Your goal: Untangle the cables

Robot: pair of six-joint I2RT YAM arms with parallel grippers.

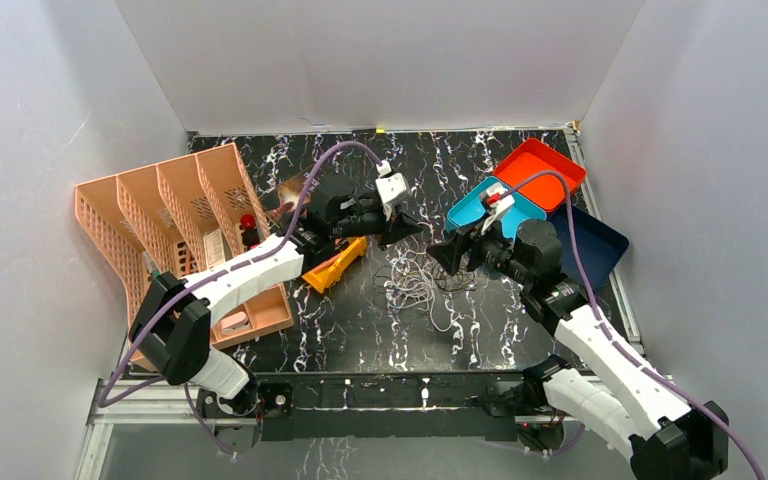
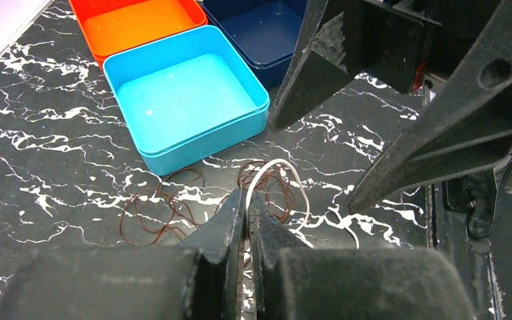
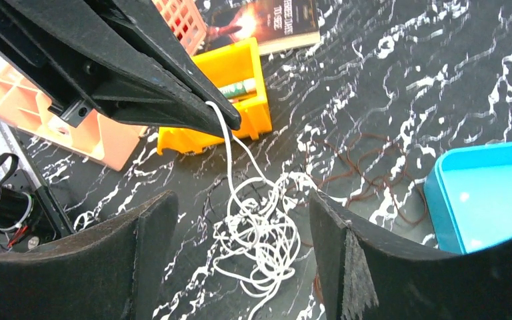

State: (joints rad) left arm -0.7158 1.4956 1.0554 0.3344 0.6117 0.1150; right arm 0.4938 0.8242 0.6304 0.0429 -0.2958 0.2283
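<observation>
A tangle of pale white cable (image 1: 412, 283) lies mid-table, with thin brown cable loops (image 1: 457, 281) to its right. My left gripper (image 1: 401, 233) is shut on a strand of the white cable (image 2: 275, 167), which rises from the tangle (image 3: 267, 233) to its closed tip (image 3: 221, 119). In the left wrist view the gripper (image 2: 247, 195) pinches that strand, and the brown loops (image 2: 163, 213) lie flat beyond it. My right gripper (image 1: 440, 256) is open and empty. Its jaws (image 3: 240, 200) stand wide apart above the white tangle, and the brown cable (image 3: 367, 167) lies to the right.
A peach slotted organizer (image 1: 150, 215) stands at the left. A yellow bin (image 1: 335, 265) with a marker and a book (image 3: 273, 23) lie near it. Cyan (image 1: 465, 212), orange (image 1: 545, 165) and navy (image 1: 600, 245) trays sit at the right.
</observation>
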